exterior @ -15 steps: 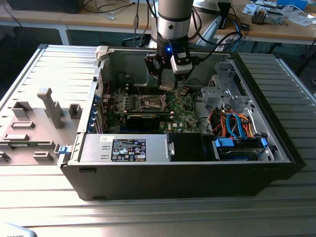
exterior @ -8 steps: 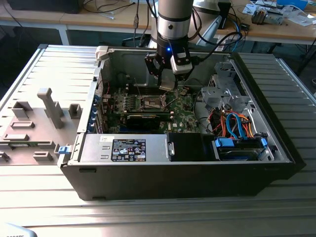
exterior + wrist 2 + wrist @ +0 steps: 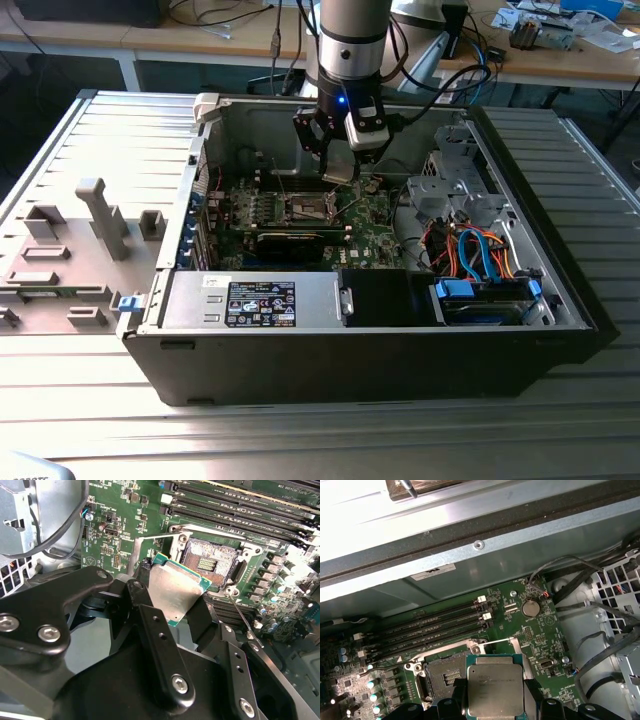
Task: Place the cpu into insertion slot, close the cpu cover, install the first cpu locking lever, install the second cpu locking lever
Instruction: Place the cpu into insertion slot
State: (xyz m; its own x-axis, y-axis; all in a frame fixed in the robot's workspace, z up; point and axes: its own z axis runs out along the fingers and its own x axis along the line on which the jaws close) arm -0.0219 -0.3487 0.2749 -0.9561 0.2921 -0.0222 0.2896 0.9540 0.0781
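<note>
Silver cpu [image 3: 175,587]: flat between the black fingers [image 3: 150,625], above the green board [image 3: 125,510], close beside the slot and not seated.
Gripper [image 3: 175,605]: narrowed to the chip's width, gripping it by two opposite edges; in the exterior view it hangs inside the case [image 3: 350,360].
Slot [image 3: 212,562]: dark centre bare, nothing in it.
Cover [image 3: 155,536]: raised, standing at the slot's edge.
Lever [image 3: 242,620]: thin rod, unhooked, slanting out from the slot's corner.
</note>
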